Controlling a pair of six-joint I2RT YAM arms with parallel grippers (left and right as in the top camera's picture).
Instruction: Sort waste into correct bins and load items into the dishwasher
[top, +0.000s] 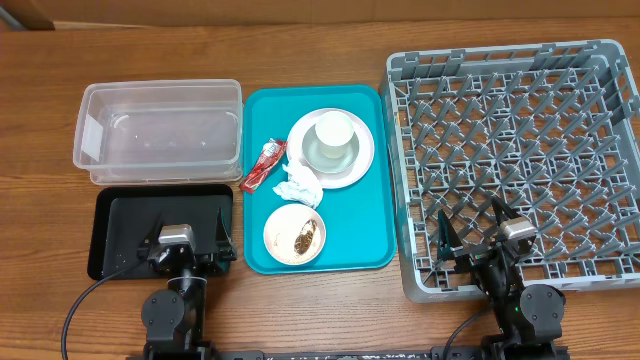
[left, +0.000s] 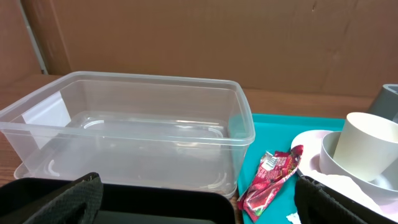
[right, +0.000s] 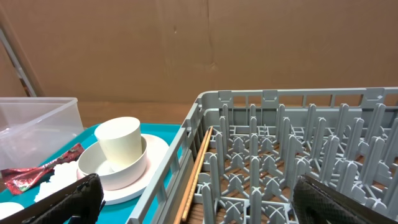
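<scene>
left hand (top: 180, 224): spread wide, empty, over near edge of black tray (top: 105, 250)
right hand (top: 472, 238): wide too, empty, over near-left corner of rack (top: 520, 62)

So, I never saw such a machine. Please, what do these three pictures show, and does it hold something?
These are two robot arms at a table, each ending in a two-finger gripper. One picture looks down from above; the other two come from cameras on the left and right wrists, whose bottom corners show the dark fingers. On the table: a clear tub, a black tray, a grey dish rack, and a teal tray holding a plate with stacked cups, a red wrapper, a napkin and a bowl of dark brown scraps. The left gripper and right gripper are both open and hold nothing.
</scene>
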